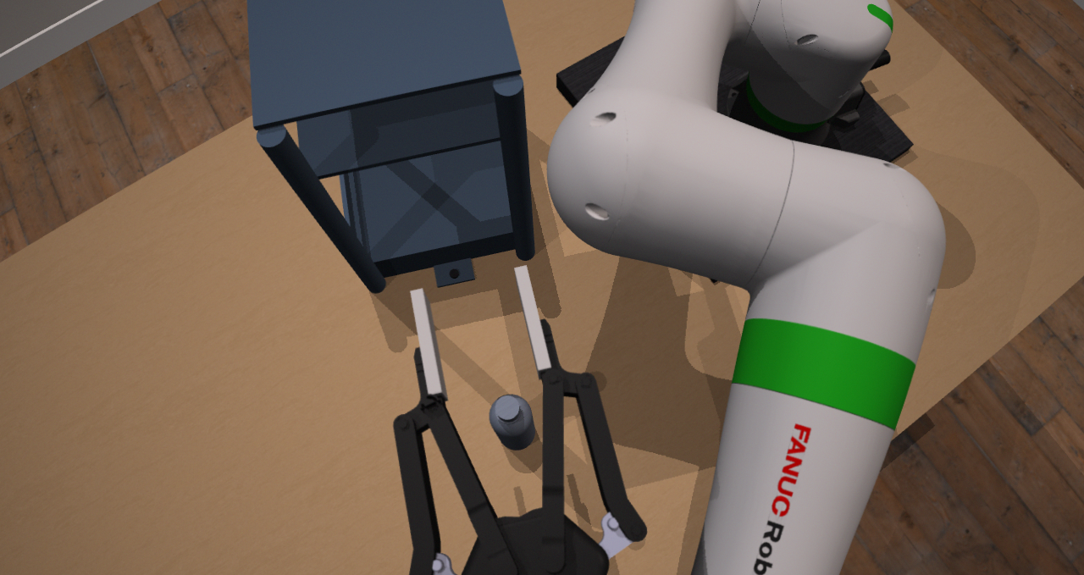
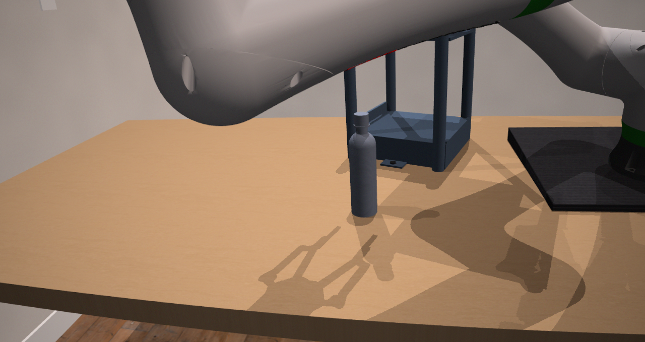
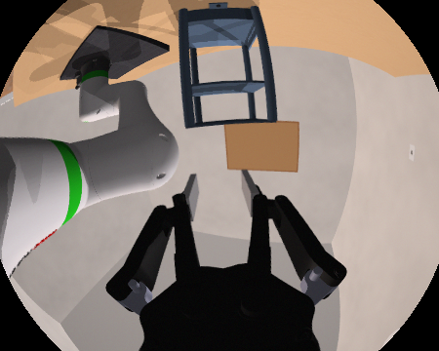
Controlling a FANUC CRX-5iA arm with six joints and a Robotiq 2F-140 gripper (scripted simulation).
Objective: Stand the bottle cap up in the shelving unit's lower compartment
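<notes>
The dark grey bottle (image 1: 512,420) (image 2: 363,168) stands upright, cap up, on the table (image 2: 157,195) a short way in front of the shelving unit (image 1: 371,33) (image 2: 439,105) (image 3: 226,88). The lower compartment's floor (image 1: 424,207) (image 2: 405,126) holds nothing. My gripper (image 1: 469,281) (image 3: 219,181) hangs high above the table, over the bottle, and is not in the exterior view. Its fingers stand partly apart with nothing between them. In the top view the bottle shows between the finger links but is far below them.
The arm's thick white links (image 1: 758,192) (image 2: 315,33) reach over the table and hide the unit's upper part in the exterior view. The black base plate (image 1: 871,128) (image 2: 577,168) lies right of the unit. A small mounting tab (image 1: 454,272) (image 2: 392,162) juts out at the unit's front.
</notes>
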